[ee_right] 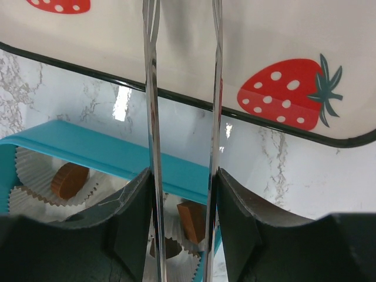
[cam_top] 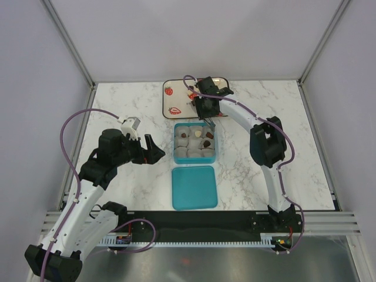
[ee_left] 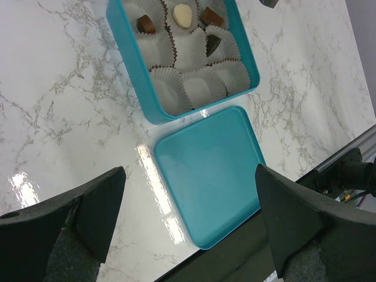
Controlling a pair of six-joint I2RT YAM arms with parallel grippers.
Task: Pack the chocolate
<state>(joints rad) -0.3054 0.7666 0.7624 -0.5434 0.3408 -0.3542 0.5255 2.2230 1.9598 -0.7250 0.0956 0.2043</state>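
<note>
The right gripper [cam_top: 204, 111] hangs over the gap between the tray [cam_top: 174, 98] and the teal box [cam_top: 175, 154], its fingers [ee_right: 132, 205] pressed against the outer sides of a pair of metal tweezers [ee_right: 152, 117]; the two blades run parallel and apart along all that shows in the right wrist view, with nothing between them; their tips run off the edge of that view, so I cannot tell whether they pinch anything. Some of the chocolate [ee_left: 183, 14] lies inside the box on the marble table [cam_top: 264, 153]; several pieces, white, milk brown and dark, sit one each in paper liner cups [ee_left: 200, 88]; the three cups in the row nearest the lid [cam_top: 194, 187] hold nothing. The lid lies flat on the table just beside the box, on the side toward the arms. The left gripper [cam_top: 153, 150] hovers left of the box with its jaws wide apart, holding nothing. The tray bears red strawberry pictures [ee_right: 288, 94].
</note>
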